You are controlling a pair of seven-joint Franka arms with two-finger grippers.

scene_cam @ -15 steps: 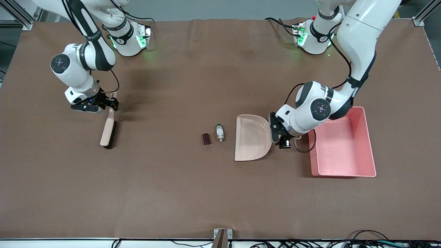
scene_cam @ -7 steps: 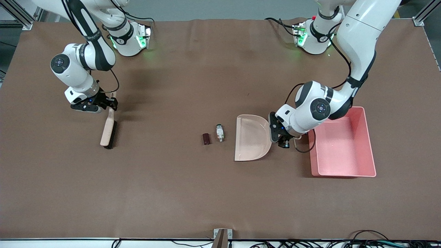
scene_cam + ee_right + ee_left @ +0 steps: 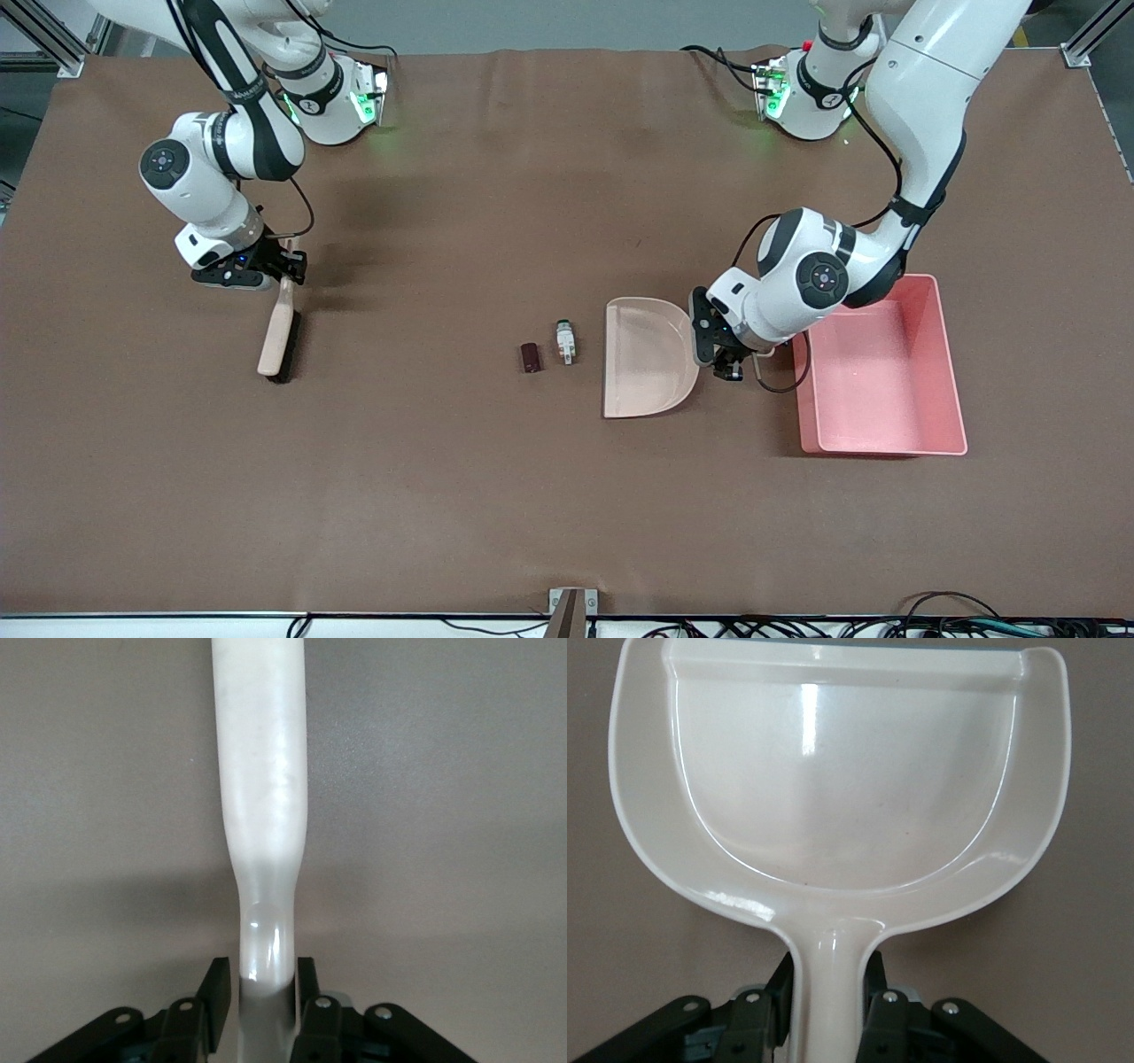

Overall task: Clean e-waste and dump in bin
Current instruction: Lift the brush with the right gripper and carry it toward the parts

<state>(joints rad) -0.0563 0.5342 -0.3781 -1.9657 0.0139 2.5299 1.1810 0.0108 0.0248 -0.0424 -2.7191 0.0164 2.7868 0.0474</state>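
The e-waste lies mid-table: a dark maroon block (image 3: 530, 356) and a white-grey component (image 3: 565, 341) beside it. The beige dustpan (image 3: 647, 356) rests on the table with its open mouth facing them, a short gap from the white part. My left gripper (image 3: 722, 353) is shut on the dustpan's handle (image 3: 830, 983); the pan (image 3: 842, 780) looks empty. The pink bin (image 3: 941, 372) stands beside that gripper, toward the left arm's end. My right gripper (image 3: 285, 268) is closing on the handle (image 3: 262, 780) of a brush (image 3: 278, 332) lying on the table toward the right arm's end.
Brown mat (image 3: 496, 496) covers the table. The arm bases (image 3: 332, 97) (image 3: 806, 93) stand along the edge farthest from the front camera. A small bracket (image 3: 571, 607) sits at the nearest edge, with cables along it.
The dustpan has barely moved in my left gripper. My right arm's wrist has shifted a little; the brush still lies in the same place.
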